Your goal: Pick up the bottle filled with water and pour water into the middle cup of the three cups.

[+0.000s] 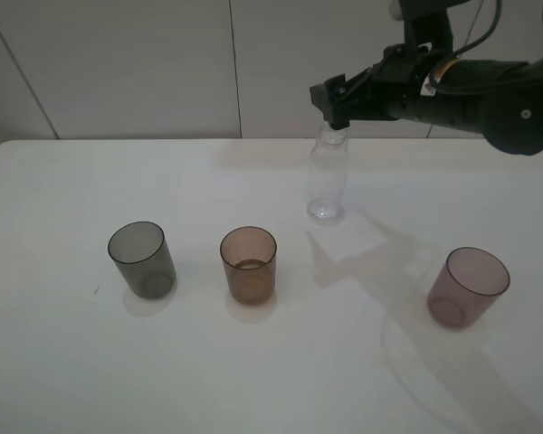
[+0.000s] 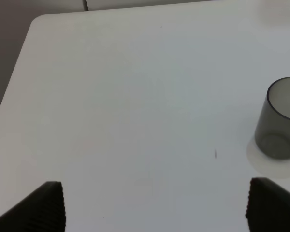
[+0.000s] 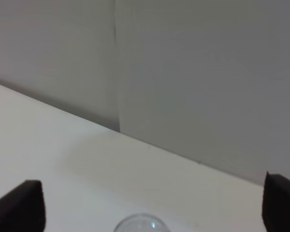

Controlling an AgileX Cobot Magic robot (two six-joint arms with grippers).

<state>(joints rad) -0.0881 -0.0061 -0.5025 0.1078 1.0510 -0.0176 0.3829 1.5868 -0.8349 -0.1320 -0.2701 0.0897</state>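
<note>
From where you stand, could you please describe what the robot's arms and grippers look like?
The right arm is glossy black, with dark cables above and a small orange-and-white label. Its right gripper is black and blocky. The left gripper shows only dark ribbed fingertips.

wide gap between amber cup (image 1: 249,264), purple cup (image 1: 467,287)

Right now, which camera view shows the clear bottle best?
The exterior high view: the whole bottle stands upright on the table, its neck at the right claw. The right wrist view shows only its rim; the left wrist view shows none of it.
</note>
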